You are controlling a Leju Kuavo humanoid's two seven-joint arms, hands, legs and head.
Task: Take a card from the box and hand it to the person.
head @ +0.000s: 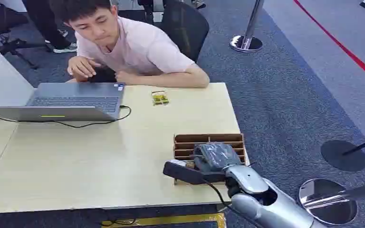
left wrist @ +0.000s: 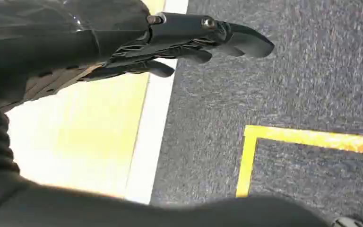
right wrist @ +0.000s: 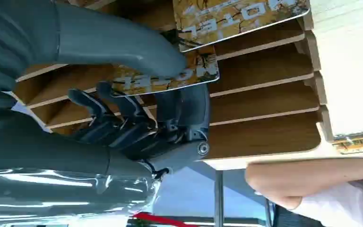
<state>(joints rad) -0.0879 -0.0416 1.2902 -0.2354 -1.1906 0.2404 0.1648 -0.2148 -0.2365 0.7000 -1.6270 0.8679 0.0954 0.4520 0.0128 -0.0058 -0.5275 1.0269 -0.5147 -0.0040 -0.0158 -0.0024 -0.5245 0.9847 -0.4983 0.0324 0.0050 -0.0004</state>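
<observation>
A pale wooden tabletop (head: 100, 156) stands on grey carpet; a person (head: 128, 45) leans on its far edge beside an open laptop (head: 71, 102). At the near right corner sits a brown slotted box (head: 209, 145). The right hand (head: 214, 159) reaches into it, thumb and fingers (right wrist: 179, 101) pinching a yellow card (right wrist: 170, 75) partly out of its slot; a second card (right wrist: 236, 19) stands in a neighbouring slot. Another card (head: 160, 98) lies near the far edge. The left hand (left wrist: 189, 42) hangs over the floor, fingers nearly straight and holding nothing. Best to lift the card straight along its slot, keeping the pinch firm, so the neighbouring card is not dragged.
</observation>
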